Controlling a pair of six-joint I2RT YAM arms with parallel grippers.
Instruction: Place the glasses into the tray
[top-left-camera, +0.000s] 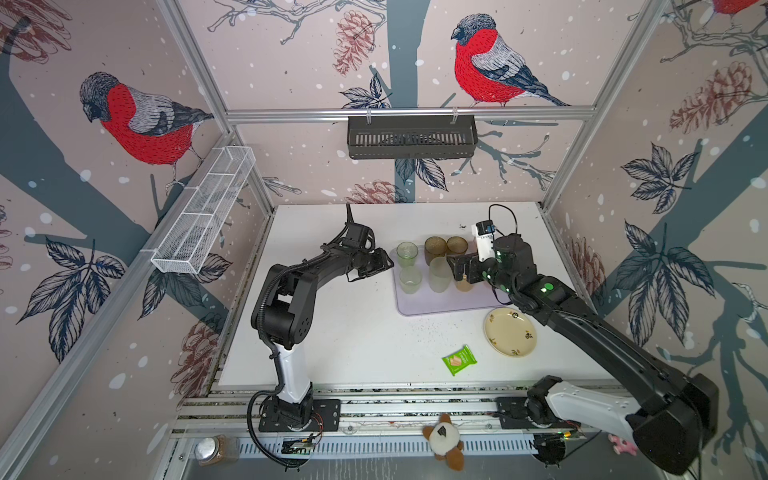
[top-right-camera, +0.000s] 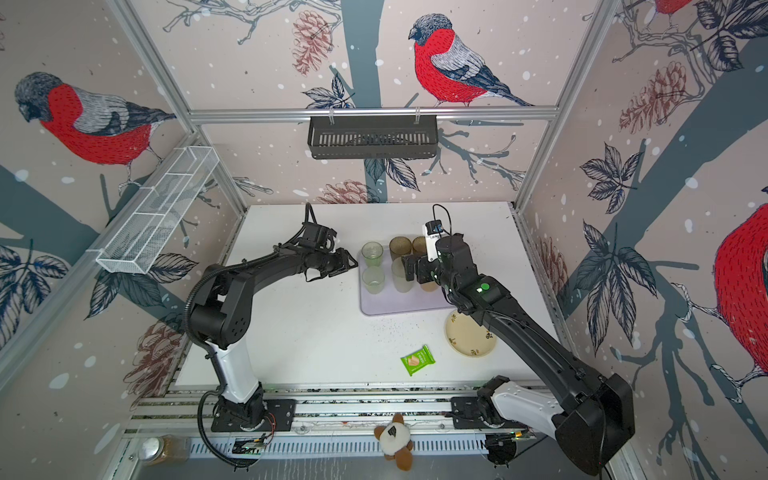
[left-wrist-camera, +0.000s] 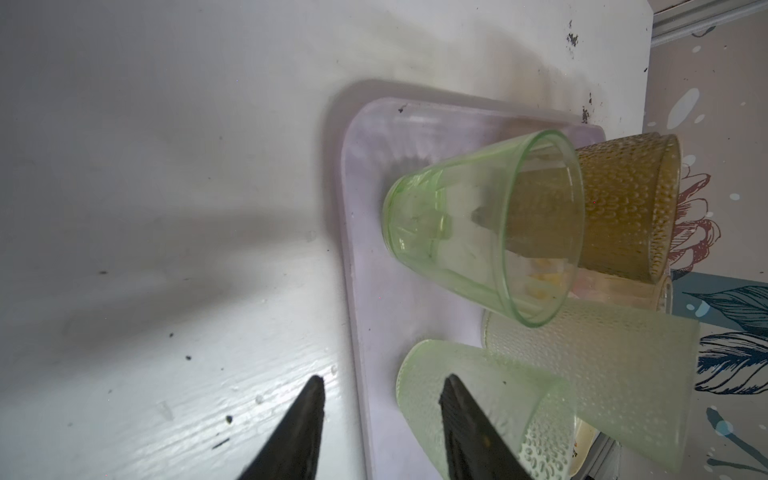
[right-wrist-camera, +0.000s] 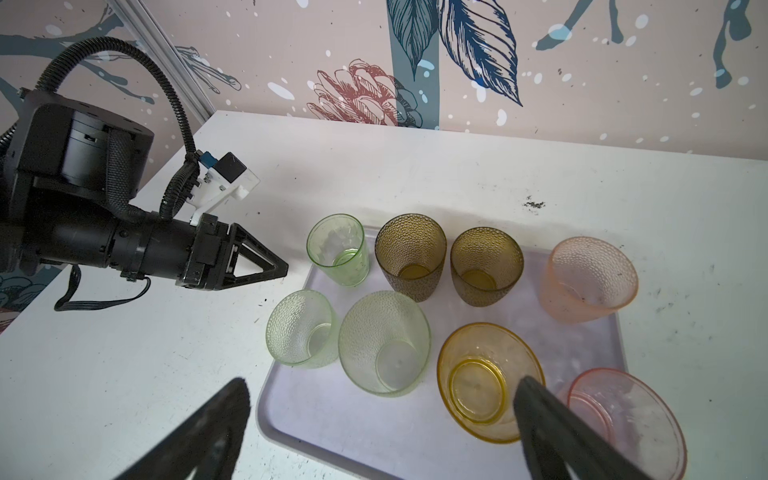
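Several glasses stand upright in the pale lilac tray: a smooth green one, two brown, a pink one, a dimpled green one, a frosted pale one, an amber one and a second pink one. My left gripper hangs open and empty over the tray's left edge, just beside the dimpled green glass. My right gripper is wide open above the tray's right part, holding nothing. In both top views the left gripper is at the tray's left edge and the right one over the tray.
A cream flowered plate lies by the tray's near right corner under my right arm. A green snack packet lies nearer the front. A black slotted basket hangs on the back rail, a white wire rack on the left wall.
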